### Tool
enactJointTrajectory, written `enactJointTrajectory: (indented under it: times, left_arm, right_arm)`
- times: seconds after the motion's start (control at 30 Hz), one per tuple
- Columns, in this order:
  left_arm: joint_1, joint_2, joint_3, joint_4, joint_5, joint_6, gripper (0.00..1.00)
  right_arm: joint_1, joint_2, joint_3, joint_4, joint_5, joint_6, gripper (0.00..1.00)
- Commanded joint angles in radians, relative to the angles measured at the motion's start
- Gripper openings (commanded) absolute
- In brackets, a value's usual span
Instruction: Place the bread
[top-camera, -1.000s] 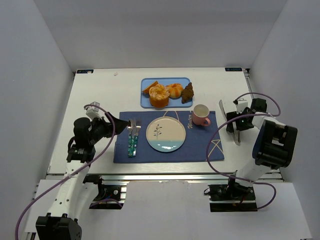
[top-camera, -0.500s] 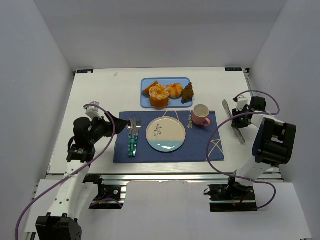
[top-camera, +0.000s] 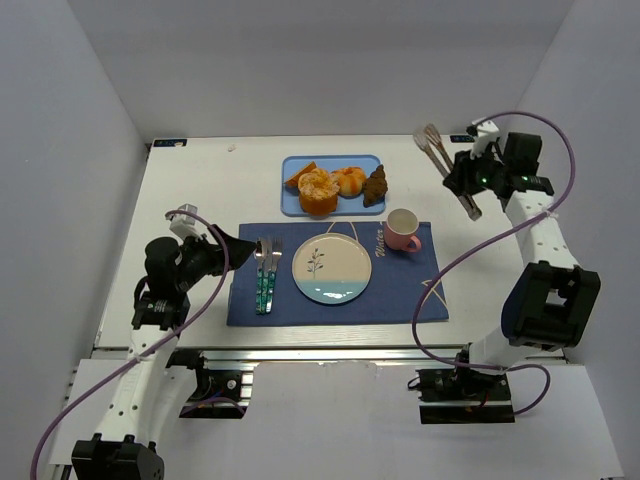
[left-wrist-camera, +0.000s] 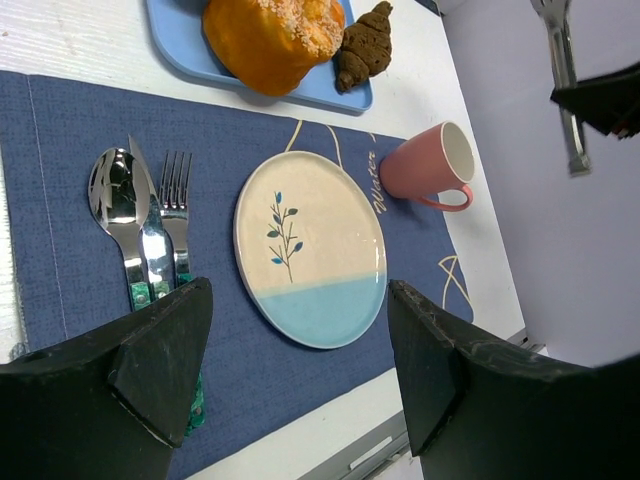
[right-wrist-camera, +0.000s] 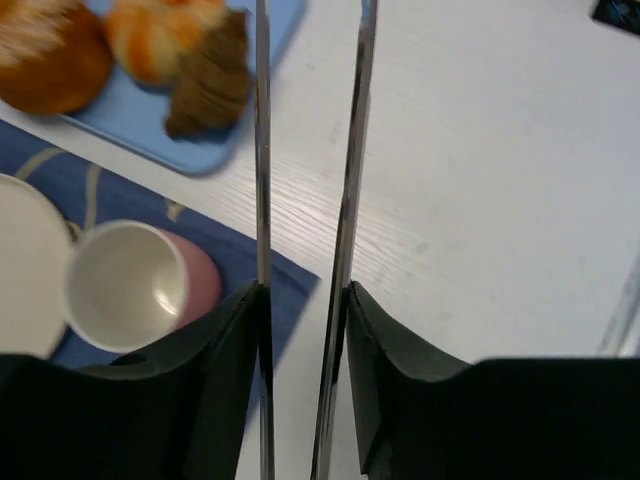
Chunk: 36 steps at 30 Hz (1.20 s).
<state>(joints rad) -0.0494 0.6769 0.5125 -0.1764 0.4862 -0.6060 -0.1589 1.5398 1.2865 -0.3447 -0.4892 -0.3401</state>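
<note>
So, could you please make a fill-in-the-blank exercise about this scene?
The bread lies on the blue ____.
The right claw is shut on metal ____.
In the top view, the pink mug stands ____ of the plate.
The left claw is ____.
Missing: tray; tongs; right; open.

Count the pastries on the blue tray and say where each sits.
4: the bread sits left of centre, a smaller bun right of it, a dark croissant at the right end, a tan slice at the left end. Others may hide behind.
</note>
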Motion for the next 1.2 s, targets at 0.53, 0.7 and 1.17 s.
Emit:
enactJointTrajectory:
  times: [0.53,0.7,1.17]
  left_arm:
    - [-0.003,-0.076,0.053,-0.087,-0.035,0.003,0.8]
    - [-0.003,-0.08,0.064,-0.113,-0.041,0.008,0.8]
    - [-0.003,-0.079,0.07,-0.126,-0.058,0.003,0.8]
  right_arm:
    - [0.371,0.151,0.149,0.055,-0.121,0.421,0.48]
    - [0.401,0.215,0.18,0.085,-0.074,0.481,0.52]
    - [0.446,0.325,0.231,0.087,0.014,0.532,0.52]
